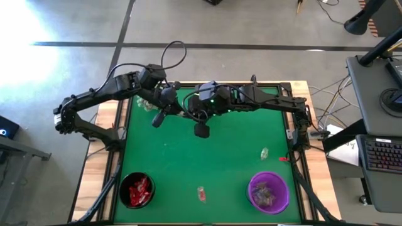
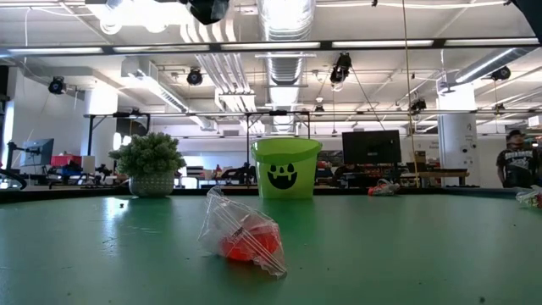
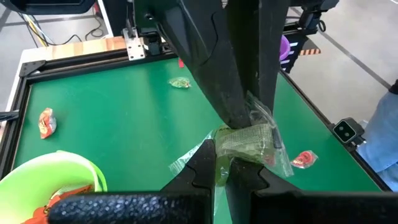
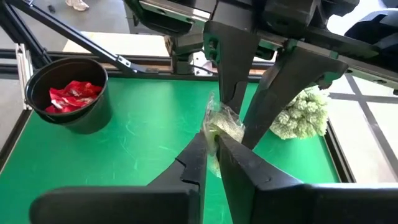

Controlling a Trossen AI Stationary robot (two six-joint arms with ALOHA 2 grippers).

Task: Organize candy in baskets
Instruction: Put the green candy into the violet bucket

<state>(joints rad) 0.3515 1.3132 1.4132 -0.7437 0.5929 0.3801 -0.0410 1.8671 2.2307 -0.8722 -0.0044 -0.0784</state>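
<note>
Both pincers are meeting above the far side of the green surface, crowding each other and hiding much of one pale greenish candy. The left pincer and right pincer are both pinching its crinkly wrapper.

A spiky pale-green plant sits on the green table; monitors stand beyond
</note>
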